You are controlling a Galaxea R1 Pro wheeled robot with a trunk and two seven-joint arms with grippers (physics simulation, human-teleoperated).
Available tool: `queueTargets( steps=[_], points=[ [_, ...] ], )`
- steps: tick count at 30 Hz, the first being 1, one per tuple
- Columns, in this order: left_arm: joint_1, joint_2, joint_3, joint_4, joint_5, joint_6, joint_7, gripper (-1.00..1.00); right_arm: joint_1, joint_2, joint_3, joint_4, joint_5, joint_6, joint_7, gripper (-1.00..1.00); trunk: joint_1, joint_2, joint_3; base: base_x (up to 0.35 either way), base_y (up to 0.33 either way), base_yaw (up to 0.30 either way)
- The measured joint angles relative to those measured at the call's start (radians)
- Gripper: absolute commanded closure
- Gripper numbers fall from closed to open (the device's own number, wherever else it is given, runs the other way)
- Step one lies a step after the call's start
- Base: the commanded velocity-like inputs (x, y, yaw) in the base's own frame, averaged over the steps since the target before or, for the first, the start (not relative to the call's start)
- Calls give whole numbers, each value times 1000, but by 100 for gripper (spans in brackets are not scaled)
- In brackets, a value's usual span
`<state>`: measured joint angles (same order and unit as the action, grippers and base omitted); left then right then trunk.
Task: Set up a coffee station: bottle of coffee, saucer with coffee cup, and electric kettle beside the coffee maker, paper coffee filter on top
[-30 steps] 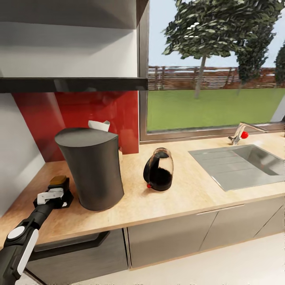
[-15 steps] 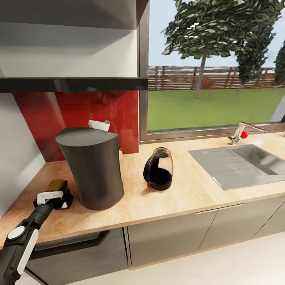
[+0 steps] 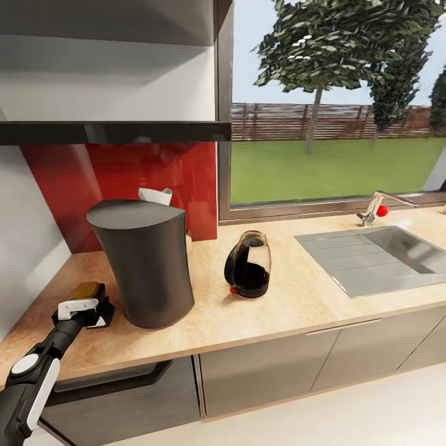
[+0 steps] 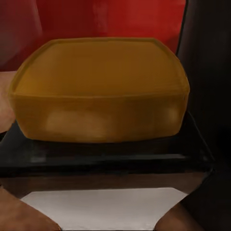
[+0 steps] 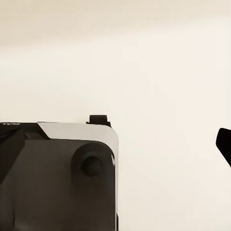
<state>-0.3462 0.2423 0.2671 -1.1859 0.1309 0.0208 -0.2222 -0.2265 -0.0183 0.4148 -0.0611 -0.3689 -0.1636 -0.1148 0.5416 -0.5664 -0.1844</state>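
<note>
The bottle of coffee (image 3: 88,291), dark with an amber lid, is low over the countertop (image 3: 291,303) at its left end. My left gripper (image 3: 93,311) is shut on it. The amber lid (image 4: 98,89) sits close in the left wrist view. Just right of the bottle stands a tall dark grey tapered appliance (image 3: 145,266); I cannot tell whether it is the coffee maker or the kettle. A white paper piece (image 3: 155,196) pokes up behind its top. A rounded glass vessel (image 3: 248,265) holding dark coffee stands further right. In the right wrist view, one dark fingertip (image 5: 224,144) shows over a pale floor.
A steel sink (image 3: 378,257) with a red-knobbed tap (image 3: 375,212) lies at the right of the counter. A dark shelf (image 3: 111,131) hangs above the red backsplash (image 3: 142,170). A white wall (image 3: 25,235) closes the left corner. A window is behind the counter.
My left gripper has lowered the bottle of coffee slightly toward the counter beside the dark grey appliance. Everything else stays put.
</note>
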Motion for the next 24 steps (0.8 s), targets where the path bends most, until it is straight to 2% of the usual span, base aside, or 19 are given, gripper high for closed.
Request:
queueTargets(
  steps=[11, 24],
  points=[
    [0, 0, 0, 0, -1, 0, 0, -100, 0, 0, 0, 0, 0, 0, 0, -100, 0, 0, 0, -7, 0, 0],
    [0, -1, 0, 0, 0, 0, 0, -100, 0, 0, 1, 0, 0, -2, 0, -100, 1, 0, 0, -302, 0, 0]
  ],
)
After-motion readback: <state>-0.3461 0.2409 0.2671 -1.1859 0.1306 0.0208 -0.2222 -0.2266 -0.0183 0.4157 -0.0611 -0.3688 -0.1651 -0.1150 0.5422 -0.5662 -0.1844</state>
